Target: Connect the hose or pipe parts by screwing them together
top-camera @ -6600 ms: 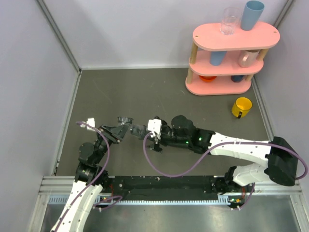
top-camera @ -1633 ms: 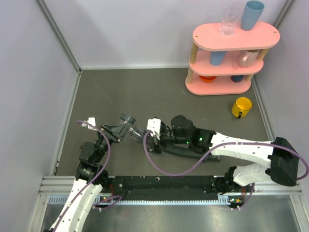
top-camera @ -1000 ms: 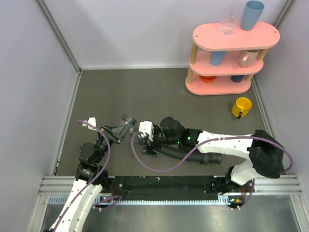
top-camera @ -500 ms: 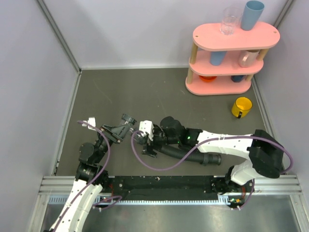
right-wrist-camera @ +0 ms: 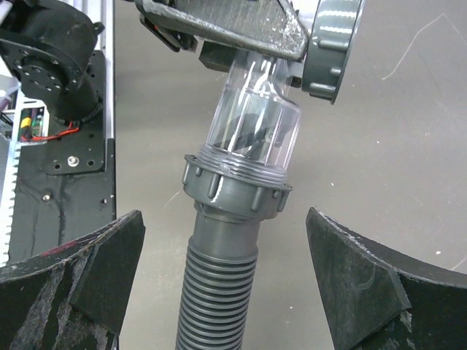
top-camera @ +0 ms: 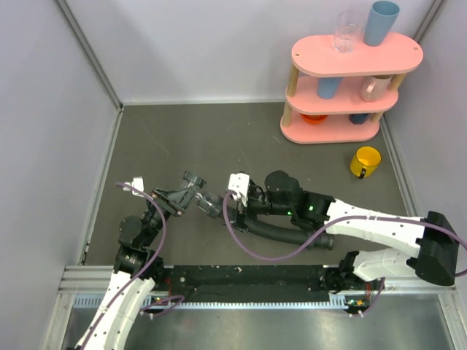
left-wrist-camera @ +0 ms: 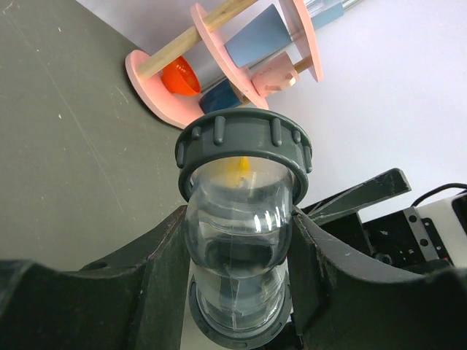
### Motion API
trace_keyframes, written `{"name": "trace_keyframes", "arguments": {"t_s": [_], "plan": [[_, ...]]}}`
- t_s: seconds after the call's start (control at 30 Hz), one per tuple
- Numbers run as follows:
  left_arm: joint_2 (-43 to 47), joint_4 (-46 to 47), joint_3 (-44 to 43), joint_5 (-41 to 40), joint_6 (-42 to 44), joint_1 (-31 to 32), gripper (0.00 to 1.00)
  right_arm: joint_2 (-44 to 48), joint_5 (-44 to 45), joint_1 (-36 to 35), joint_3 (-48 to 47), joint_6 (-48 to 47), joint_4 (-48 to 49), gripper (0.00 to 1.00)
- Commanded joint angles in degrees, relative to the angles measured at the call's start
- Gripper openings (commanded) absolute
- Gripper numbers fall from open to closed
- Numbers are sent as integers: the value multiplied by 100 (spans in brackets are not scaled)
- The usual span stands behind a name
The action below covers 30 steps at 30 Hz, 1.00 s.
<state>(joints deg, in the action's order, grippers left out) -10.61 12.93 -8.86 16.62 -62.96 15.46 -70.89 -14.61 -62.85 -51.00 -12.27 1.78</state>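
A clear elbow fitting (left-wrist-camera: 237,240) with a grey ring nut (left-wrist-camera: 243,146) on its upper end sits between the fingers of my left gripper (left-wrist-camera: 237,251), which is shut on it. In the top view this gripper (top-camera: 188,195) holds it left of centre. A second ring nut (right-wrist-camera: 237,191) joins the elbow's (right-wrist-camera: 252,131) lower end to the ribbed hose (right-wrist-camera: 219,299). That hose (top-camera: 284,233) trails right across the floor. My right gripper (right-wrist-camera: 222,288) stands wide open on either side of the hose, touching nothing. From above, the right gripper (top-camera: 226,208) is just right of the joint.
A pink shelf (top-camera: 350,80) with cups stands at the back right, and a yellow mug (top-camera: 365,161) sits in front of it. A purple cable (top-camera: 255,251) loops beside the hose. A wall runs along the left side (top-camera: 102,189).
My right arm has risen slightly beside the joint, with its jaws still wide. The left gripper and the elbow have stayed where they were.
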Motion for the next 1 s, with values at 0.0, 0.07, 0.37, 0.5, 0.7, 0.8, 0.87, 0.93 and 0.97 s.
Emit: {"name": "trace_keyframes", "arguments": {"t_s": [0.0, 0.07, 0.37, 0.5, 0.7, 0.8, 0.87, 0.93, 0.97], "plan": [[103, 491, -72, -54, -67, 9, 0, 242, -235, 18, 90, 137, 225, 90], [94, 491, -80, -63, -76, 9, 0, 225, -367, 18, 117, 172, 305, 86], [33, 526, -98, -63, -67, 9, 0, -144, -420, -149, -155, 366, 455, 83], [24, 526, -98, -36, -67, 9, 0, -302, -464, -166, -129, 445, 542, 82], [7, 606, -89, -19, -111, 18, 0, -487, -402, -157, -129, 419, 657, 83], [-29, 658, -98, -10, -129, 27, 0, -636, -402, -158, -208, 392, 657, 84], [-29, 667, -107, -10, -138, 36, 0, -785, -420, -158, -296, 384, 674, 84], [-20, 658, -98, -19, -138, 44, 0, -960, -490, -166, -357, 383, 736, 84], [-29, 658, -81, -27, -138, 53, 0, -1014, -542, -158, -375, 392, 771, 84]]}}
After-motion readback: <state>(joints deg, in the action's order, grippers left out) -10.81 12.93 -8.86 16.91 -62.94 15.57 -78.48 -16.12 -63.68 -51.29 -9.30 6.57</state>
